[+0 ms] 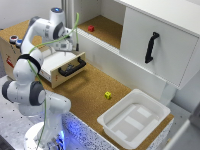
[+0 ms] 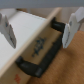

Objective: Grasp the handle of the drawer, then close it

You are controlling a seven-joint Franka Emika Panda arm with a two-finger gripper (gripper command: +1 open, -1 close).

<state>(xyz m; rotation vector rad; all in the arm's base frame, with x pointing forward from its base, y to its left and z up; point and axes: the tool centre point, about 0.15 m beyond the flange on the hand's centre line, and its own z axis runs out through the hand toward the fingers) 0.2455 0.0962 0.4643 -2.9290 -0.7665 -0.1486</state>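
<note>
The drawer (image 1: 64, 70) stands pulled out at the exterior view's left, with a tan wooden front and a white inner tray (image 1: 56, 61). Its short black handle (image 1: 72, 67) runs across the front. My gripper (image 1: 74, 50) hangs open just above the drawer's front, holding nothing. In the wrist view the two fingers (image 2: 73, 26) spread wide, the left over the white tray (image 2: 25, 40) and the right outside the front. The wooden front (image 2: 42, 47) and the black handle (image 2: 44, 61) lie below and between them, apart from both fingers.
A large white panel (image 1: 165, 30) with an upright black handle (image 1: 151, 47) stands at the back right. A white bin (image 1: 116, 120) sits at the counter's front right, a yellow cube (image 1: 108, 95) on the cork counter, and a red cube (image 1: 91, 28) in the back recess.
</note>
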